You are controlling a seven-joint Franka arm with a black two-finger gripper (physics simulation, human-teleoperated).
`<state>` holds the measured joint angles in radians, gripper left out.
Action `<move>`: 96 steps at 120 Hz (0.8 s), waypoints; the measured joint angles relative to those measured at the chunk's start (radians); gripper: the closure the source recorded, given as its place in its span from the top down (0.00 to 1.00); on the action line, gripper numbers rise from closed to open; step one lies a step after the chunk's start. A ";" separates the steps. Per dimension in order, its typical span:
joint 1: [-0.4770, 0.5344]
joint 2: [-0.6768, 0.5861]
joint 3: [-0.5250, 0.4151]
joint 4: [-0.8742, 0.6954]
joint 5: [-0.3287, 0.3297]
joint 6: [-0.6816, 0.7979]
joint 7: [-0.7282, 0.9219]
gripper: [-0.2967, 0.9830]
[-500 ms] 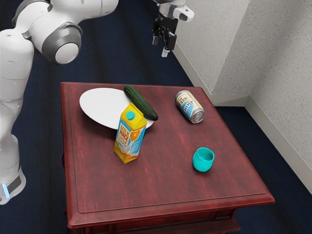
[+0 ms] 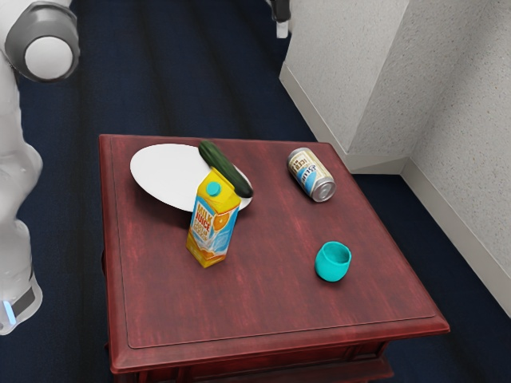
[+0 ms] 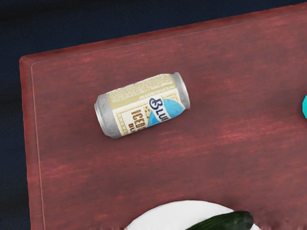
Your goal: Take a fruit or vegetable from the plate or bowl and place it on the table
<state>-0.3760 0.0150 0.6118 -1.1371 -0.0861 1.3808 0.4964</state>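
Wht rounded arm (image 2: 12, 187), gry joint ring (image 2: 41, 21), lt-blue base strip (image 2: 9, 312), poss. lit

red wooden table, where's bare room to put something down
The red wooden table has bare wood between the yellow juice carton and round teal cup, from both to the exterior view's near edge, and between the cup and cream metal can. It's crowded where the green cucumber crosses the white plate's rim, beside the carton.
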 joint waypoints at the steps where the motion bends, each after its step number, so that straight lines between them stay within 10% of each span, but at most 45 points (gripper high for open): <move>1: -0.003 0.004 -0.006 0.000 0.005 -0.007 0.008 0.77; 22: -0.193 0.035 -0.046 -0.004 0.086 -0.139 0.145 0.77; 44: -0.244 0.030 -0.046 -0.168 0.015 -0.176 0.323 0.74; 67: -0.337 -0.213 -0.044 -0.615 0.115 0.054 0.507 0.73; 96: -0.321 -0.336 0.056 -0.769 0.197 0.330 0.681 0.73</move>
<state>-0.6971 -0.3215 0.6681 -1.9065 0.1112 1.7106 1.1770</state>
